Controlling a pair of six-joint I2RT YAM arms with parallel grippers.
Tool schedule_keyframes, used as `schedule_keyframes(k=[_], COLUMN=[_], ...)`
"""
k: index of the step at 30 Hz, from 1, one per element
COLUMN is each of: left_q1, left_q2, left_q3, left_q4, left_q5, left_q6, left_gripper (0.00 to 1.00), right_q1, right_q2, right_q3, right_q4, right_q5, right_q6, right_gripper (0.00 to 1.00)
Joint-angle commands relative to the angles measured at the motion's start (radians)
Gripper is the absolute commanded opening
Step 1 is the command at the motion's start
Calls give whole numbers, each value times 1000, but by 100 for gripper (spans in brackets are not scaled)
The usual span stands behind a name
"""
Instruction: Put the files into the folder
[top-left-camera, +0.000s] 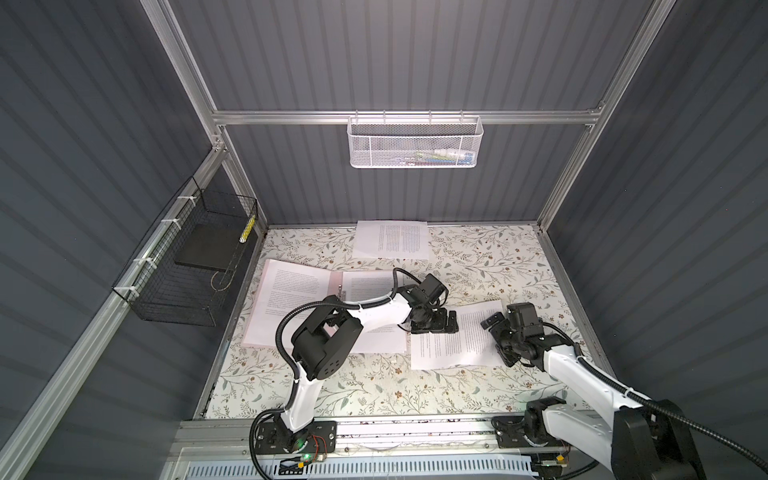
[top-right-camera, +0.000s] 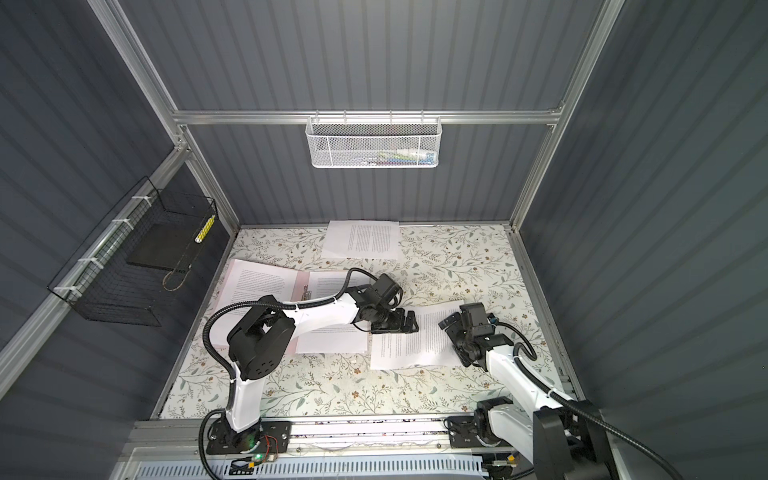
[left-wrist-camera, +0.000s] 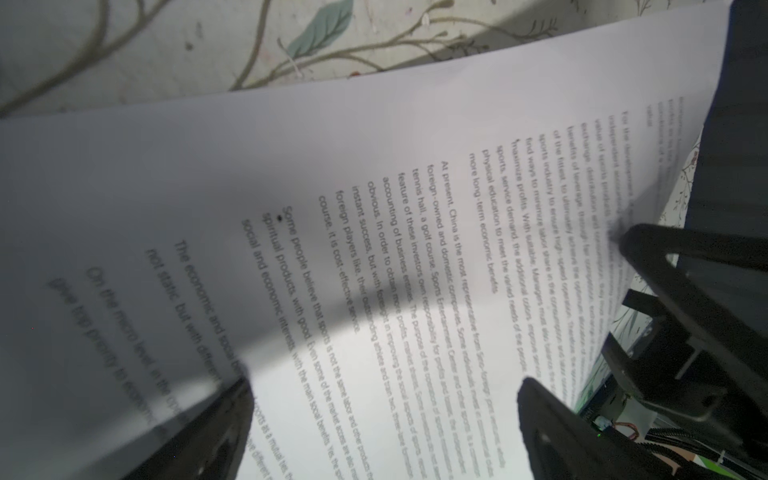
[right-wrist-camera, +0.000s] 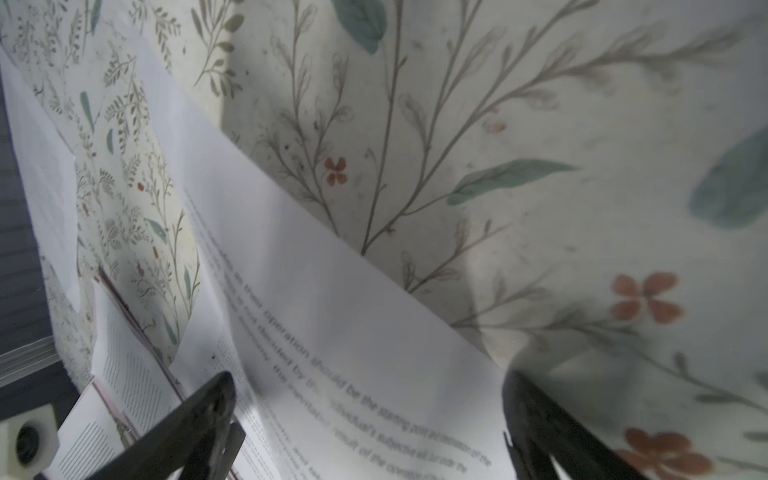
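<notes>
The pale pink folder (top-left-camera: 336, 277) lies open at the table's left in both top views, with a printed sheet (top-left-camera: 291, 299) on its left half and another (top-left-camera: 370, 282) on its right half. One loose file (top-left-camera: 453, 338) lies right of the folder, another (top-left-camera: 390, 240) at the back edge. My left gripper (top-left-camera: 455, 323) is open over the near loose file's left edge, the page (left-wrist-camera: 374, 208) showing between its fingers. My right gripper (top-left-camera: 496, 338) is open at that file's right edge, straddling the paper (right-wrist-camera: 332, 311). Neither holds anything.
A black wire basket (top-left-camera: 166, 291) on the left wall holds a flat black slab (top-left-camera: 203, 247). A white mesh basket (top-left-camera: 413, 143) hangs on the back rail. The floral table cover (top-left-camera: 498, 257) shows bare at the right and front. Aluminium frame posts border the table.
</notes>
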Motion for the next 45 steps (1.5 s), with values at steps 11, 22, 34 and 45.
schedule_keyframes(k=[11, 22, 34, 45], left_q1=[3, 10, 21, 26], left_q2=[123, 129, 96, 72], left_q3=[-14, 17, -54, -87], left_q4=[-74, -77, -56, -27], left_q5=[22, 20, 29, 79], left_q6=[-21, -18, -17, -35], left_gripper=[100, 100, 100, 99], right_q1=[259, 473, 593, 593], right_q2=[-256, -252, -212, -276], right_q3=[-137, -161, -180, -257], right_q4=[141, 182, 144, 205], right_q5=[-69, 116, 430, 574], right_q6=[194, 358, 563, 560], right_gripper=[99, 99, 99, 75])
